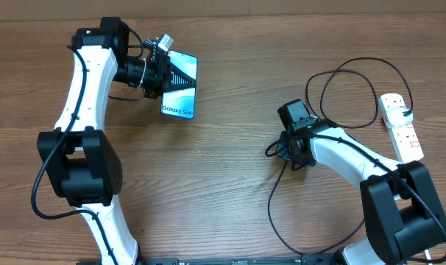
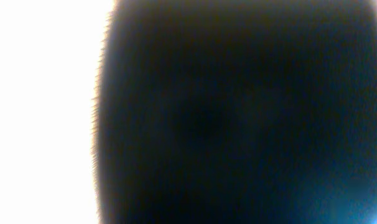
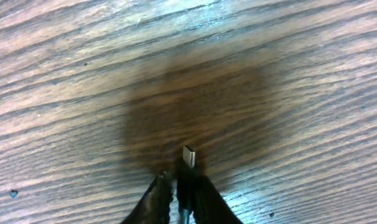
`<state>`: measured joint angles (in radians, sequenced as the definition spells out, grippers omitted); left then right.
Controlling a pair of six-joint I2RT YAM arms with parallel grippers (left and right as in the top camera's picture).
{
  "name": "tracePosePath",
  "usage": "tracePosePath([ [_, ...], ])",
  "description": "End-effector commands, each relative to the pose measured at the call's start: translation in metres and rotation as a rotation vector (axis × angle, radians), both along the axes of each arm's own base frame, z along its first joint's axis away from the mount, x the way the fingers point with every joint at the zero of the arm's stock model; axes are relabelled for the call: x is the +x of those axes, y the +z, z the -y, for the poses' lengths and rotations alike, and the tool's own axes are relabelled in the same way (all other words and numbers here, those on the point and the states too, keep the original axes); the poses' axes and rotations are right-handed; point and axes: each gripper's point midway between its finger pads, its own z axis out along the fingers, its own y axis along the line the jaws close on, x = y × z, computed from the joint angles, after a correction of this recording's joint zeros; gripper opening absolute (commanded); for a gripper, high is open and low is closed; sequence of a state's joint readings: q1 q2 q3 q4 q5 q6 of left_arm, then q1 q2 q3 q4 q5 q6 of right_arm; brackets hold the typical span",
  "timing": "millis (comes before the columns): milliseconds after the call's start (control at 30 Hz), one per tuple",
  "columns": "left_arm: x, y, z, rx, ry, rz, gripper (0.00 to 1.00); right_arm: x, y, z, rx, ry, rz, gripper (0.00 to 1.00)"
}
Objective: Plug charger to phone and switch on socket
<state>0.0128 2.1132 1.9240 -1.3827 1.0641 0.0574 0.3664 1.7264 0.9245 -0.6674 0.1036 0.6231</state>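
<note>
Filling almost the whole left wrist view is a dark, blurred surface with a blue tinge at its lower right and white glare down the left edge. It sits too near the lens to make out any detail.

From overhead, the left gripper [image 1: 161, 73] is left of centre over the wooden table [image 1: 223, 199], clamped on the left long edge of the phone [image 1: 181, 87]. The phone's light blue screen faces up, and the "Galaxy S24" lettering is at the short edge nearer the arm bases. The phone is held well up off the wood.

Bare wood lies between the phone and the right arm, which is well apart from it. The right gripper [image 3: 183, 190] points down at the table, its dark fingers [image 3: 156, 200] drawn together on the charger cable [image 1: 270, 202] just behind the plug. The small metal plug tip [image 3: 188, 155] sticks out past the fingertips, close above the wood.

From the gripper the thin black cable loops back toward the arm's base and also curls in a loose ring behind the wrist, running toward the power strip [image 1: 402, 125]. This white strip lies at the far right edge of the table, beside the right arm's elbow.
</note>
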Motion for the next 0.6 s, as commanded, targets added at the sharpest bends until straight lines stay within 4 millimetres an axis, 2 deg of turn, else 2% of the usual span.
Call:
tracePosePath([
  [0,-0.0036,0.0190,0.0076,-0.026,-0.011,0.037,0.04,-0.0217,-0.0197,0.0077,-0.025,0.001,-0.089,0.16],
  [233,-0.0035,0.0190,0.0076,-0.026,-0.011,0.038,0.04,-0.0217,-0.0197,0.0077,-0.025,0.001,-0.089,0.04],
  [300,-0.0035,0.0190,0.0076,-0.026,-0.011,0.038,0.04,-0.0218,-0.0198,0.0076,-0.025,0.001,-0.089,0.04],
  [333,-0.0035,0.0189,0.0075,-0.025,-0.011,0.038,0.04,-0.0220,-0.0198,0.0076,-0.024,0.001,-0.090,0.05],
  [400,-0.0035,0.0190,0.0076,-0.026,-0.011,0.038,0.04,-0.0222,-0.0198,0.0072,-0.022,0.001,-0.091,0.21],
  [467,-0.0034,0.0190,0.0075,-0.025,-0.011,0.038,0.04,-0.0232,-0.0199,0.0072,-0.021,0.001,-0.095,0.24],
  [500,-0.0035,0.0190,0.0076,-0.026,-0.011,0.038,0.04,-0.0239,-0.0200,0.0070,-0.020,0.001,-0.098,0.24],
  [567,-0.0035,0.0190,0.0076,-0.026,-0.011,0.038,0.04,-0.0249,-0.0200,0.0069,-0.019,0.001,-0.103,0.13],
])
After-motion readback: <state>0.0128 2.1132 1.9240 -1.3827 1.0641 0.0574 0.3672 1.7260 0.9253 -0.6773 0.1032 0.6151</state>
